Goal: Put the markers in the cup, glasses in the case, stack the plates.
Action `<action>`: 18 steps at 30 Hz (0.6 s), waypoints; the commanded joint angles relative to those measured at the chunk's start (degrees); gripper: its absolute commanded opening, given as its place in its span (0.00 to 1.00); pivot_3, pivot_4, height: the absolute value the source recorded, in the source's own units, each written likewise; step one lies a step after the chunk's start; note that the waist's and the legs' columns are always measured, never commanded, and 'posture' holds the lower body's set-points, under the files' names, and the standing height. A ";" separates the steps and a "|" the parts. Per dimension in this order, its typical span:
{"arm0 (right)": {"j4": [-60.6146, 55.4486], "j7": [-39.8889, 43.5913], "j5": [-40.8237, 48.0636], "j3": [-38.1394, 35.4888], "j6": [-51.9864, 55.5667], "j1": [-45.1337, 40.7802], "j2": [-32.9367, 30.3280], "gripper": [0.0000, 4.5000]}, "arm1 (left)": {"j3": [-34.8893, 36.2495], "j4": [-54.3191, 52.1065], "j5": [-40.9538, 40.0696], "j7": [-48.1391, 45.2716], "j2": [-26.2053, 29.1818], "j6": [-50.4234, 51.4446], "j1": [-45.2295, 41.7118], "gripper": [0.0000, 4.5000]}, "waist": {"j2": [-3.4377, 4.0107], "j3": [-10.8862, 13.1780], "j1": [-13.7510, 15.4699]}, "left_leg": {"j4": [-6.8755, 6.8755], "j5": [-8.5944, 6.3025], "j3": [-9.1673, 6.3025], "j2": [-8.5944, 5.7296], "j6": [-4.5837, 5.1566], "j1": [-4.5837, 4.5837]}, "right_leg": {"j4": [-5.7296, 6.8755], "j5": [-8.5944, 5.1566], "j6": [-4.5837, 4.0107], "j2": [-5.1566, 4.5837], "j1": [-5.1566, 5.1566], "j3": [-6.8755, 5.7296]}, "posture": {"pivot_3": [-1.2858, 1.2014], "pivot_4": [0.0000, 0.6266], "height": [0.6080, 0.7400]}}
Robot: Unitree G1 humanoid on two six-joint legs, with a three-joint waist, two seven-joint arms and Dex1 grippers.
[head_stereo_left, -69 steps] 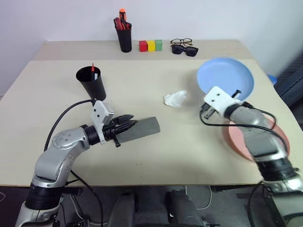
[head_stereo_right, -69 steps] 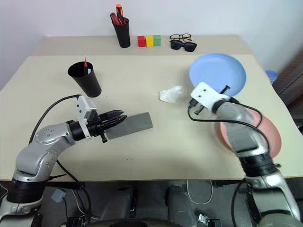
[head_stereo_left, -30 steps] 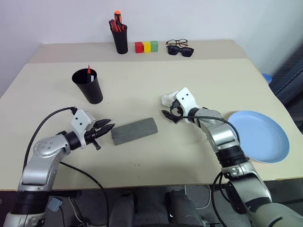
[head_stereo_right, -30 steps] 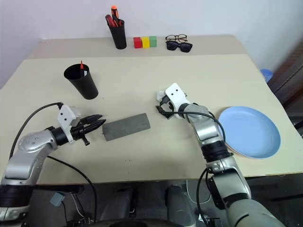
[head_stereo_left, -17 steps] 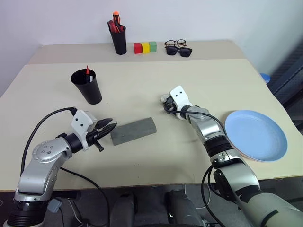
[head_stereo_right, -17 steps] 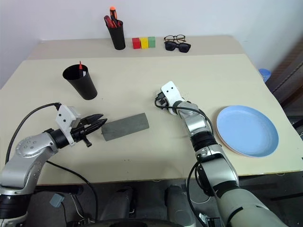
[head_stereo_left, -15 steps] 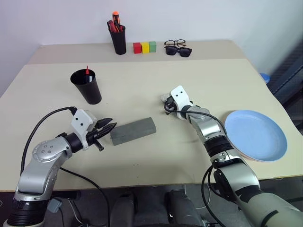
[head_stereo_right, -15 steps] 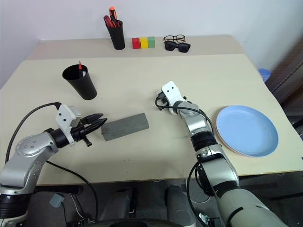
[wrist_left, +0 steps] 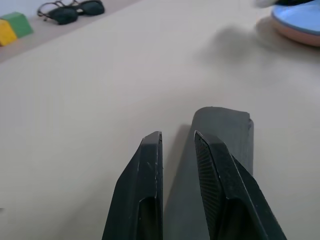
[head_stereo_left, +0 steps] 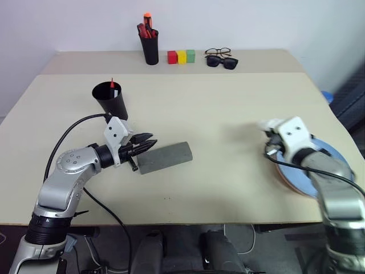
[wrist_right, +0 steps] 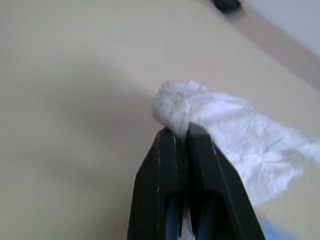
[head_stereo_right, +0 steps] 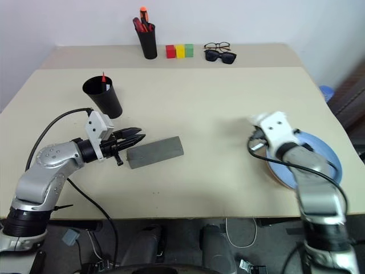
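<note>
The grey case (head_stereo_left: 165, 157) lies shut on the table in front of me. My left gripper (head_stereo_left: 147, 145) is level at its left end, fingers a little apart with nothing between them; one finger (wrist_left: 220, 170) lies over the case's end. The black cup (head_stereo_left: 112, 100) stands behind it, with a red marker tip (head_stereo_left: 112, 83) sticking out. At the right edge the blue plate (head_stereo_left: 329, 150) sits on the pink plate (head_stereo_left: 290, 179). Just left of the plates my right gripper (wrist_right: 181, 134) is shut on a crumpled white tissue (head_stereo_left: 268, 124). The glasses are in view.
Along the back of the table stand a black pen holder (head_stereo_left: 150, 48) with red pens, three coloured blocks (head_stereo_left: 181, 56), a pair of clear-lens glasses (head_stereo_left: 218, 52) and dark sunglasses (head_stereo_left: 223, 61).
The right gripper closed on the tissue in the middle of the table and carried it right and back toward me, to beside the stacked plates. The left gripper edged right, onto the case's end.
</note>
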 commanded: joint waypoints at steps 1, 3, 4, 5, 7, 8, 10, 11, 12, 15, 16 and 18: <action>-6.23 0.87 1.87 -7.04 5.04 4.84 -1.29 0.15 | -1.15 1.52 0.14 -0.93 -1.23 -1.20 -3.26 0.22 | -0.01 -0.01 -0.48 | 0.01 0.00 0.02 0.02 0.00 0.06 | 0.00 0.00 0.00 0.05 0.03 0.03 | 0.52 0.24 1.00; -6.43 0.77 1.58 -7.94 5.55 6.77 -1.79 0.32 | -1.59 2.80 0.63 -0.79 -2.07 -1.88 -4.40 0.22 | 0.00 -0.02 -0.63 | -0.01 0.00 0.03 0.04 0.00 0.12 | 0.03 0.00 0.00 0.09 0.05 0.07 | 0.52 0.24 1.00; -6.02 0.51 1.43 -8.08 4.99 7.01 -1.93 0.44 | -1.66 3.19 0.86 -0.41 -2.53 -2.18 -4.75 0.22 | 0.01 -0.02 -0.83 | -0.01 0.00 0.04 0.07 0.00 0.13 | 0.04 0.00 -0.01 0.13 0.04 0.08 | 0.52 0.24 1.00; -5.56 0.21 1.20 -7.89 3.93 6.81 -2.06 0.54 | -1.50 3.44 1.04 0.01 -2.85 -2.48 -4.80 0.22 | 0.01 -0.02 -0.91 | -0.02 0.00 0.04 0.07 0.00 0.13 | 0.04 0.00 -0.01 0.13 0.04 0.09 | 0.52 0.24 1.00; -4.12 -0.14 1.24 -7.34 1.14 5.18 -2.19 0.78 | -0.67 3.62 1.42 1.01 -3.20 -3.15 -4.27 0.22 | 0.01 -0.02 -0.96 | -0.02 0.00 0.04 0.07 0.00 0.12 | 0.05 0.00 -0.01 0.12 0.02 0.09 | 0.52 0.24 1.00; -3.27 0.04 1.86 -6.93 -0.05 3.79 -2.01 0.88 | 0.32 3.56 1.52 1.67 -3.08 -3.51 -3.50 0.22 | 0.01 -0.02 -1.03 | -0.01 0.00 0.04 0.06 0.00 0.10 | 0.04 0.00 -0.01 0.11 0.02 0.09 | 0.52 0.24 1.00; -0.46 0.87 3.41 -5.98 -2.59 0.41 -1.68 0.88 | 2.50 3.32 2.05 3.69 -2.73 -4.33 -1.61 0.22 | 0.01 -0.02 -1.23 | -0.01 0.00 0.05 0.06 0.00 0.11 | 0.04 0.00 0.00 0.08 0.02 0.10 | 0.52 0.24 1.00; 0.91 1.42 5.32 -4.98 -3.50 -2.46 -0.36 0.88 | 5.16 3.16 2.54 4.94 -1.71 -5.11 0.81 0.22 | 0.00 -0.01 -1.73 | -0.01 0.00 0.03 0.06 0.00 0.10 | 0.04 0.00 0.00 0.08 0.03 0.09 | 0.52 0.24 1.00; 2.41 2.15 7.25 -4.22 -4.33 -4.96 0.77 0.88 | 7.51 2.89 3.02 6.10 -0.95 -5.96 3.00 0.22 | 0.01 -0.01 -1.89 | -0.02 0.00 0.04 0.08 0.00 0.11 | 0.03 0.00 0.00 0.10 0.02 0.10 | 0.52 0.24 1.00; 8.21 5.50 10.41 -1.75 -8.29 -10.36 1.76 0.88 | 13.52 1.55 2.98 8.72 0.50 -6.75 8.45 0.22 | 0.02 0.01 -1.74 | -0.07 0.00 0.02 0.16 0.01 0.11 | 0.04 -0.01 -0.02 0.17 -0.03 0.10 | 0.52 0.24 1.00; 10.16 6.66 10.84 -0.67 -9.87 -11.85 1.70 0.88 | 15.56 1.11 2.63 9.13 1.00 -6.70 10.12 0.22 | 0.02 0.01 -1.71 | -0.07 0.00 0.01 0.16 0.01 0.10 | 0.04 -0.01 -0.02 0.14 -0.04 0.09 | 0.52 0.24 1.00; 14.17 8.72 11.96 1.31 -12.98 -14.84 2.21 0.88 | 20.15 1.24 2.14 9.43 1.97 -7.58 14.07 0.22 | 0.02 0.02 -1.55 | -0.07 -0.01 0.03 0.16 0.02 0.07 | 0.01 -0.01 -0.02 0.07 -0.03 0.09 | 0.52 0.24 1.00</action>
